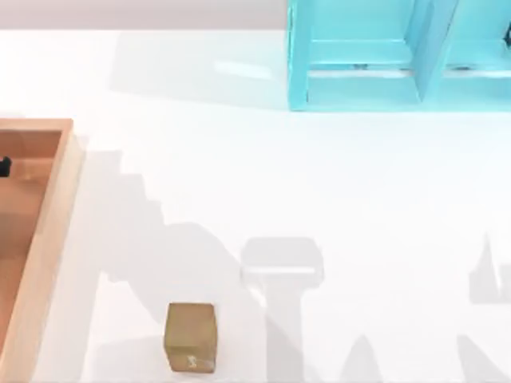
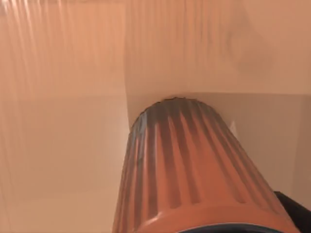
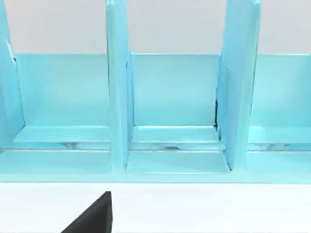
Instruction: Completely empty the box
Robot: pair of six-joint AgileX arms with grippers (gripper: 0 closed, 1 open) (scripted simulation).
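Observation:
The box (image 1: 49, 231) lies at the table's left edge, with tan rim walls and an orange-brown floor. A small dark part of my left gripper (image 1: 3, 166) shows over its floor at the picture's left border. In the left wrist view a ribbed orange and grey cylinder (image 2: 189, 170) sits very close to the camera above the box floor (image 2: 63, 121), with a dark bit of the left gripper (image 2: 294, 206) beside it. Whether the cylinder is held is unclear. My right gripper (image 3: 92, 217) shows as a black tip facing the shelf.
A light blue shelf unit (image 1: 359, 56) with upright dividers stands at the back right, close in front of the right wrist camera (image 3: 170, 97). A small tan cube (image 1: 190, 337) rests on the white table near the front, right of the box.

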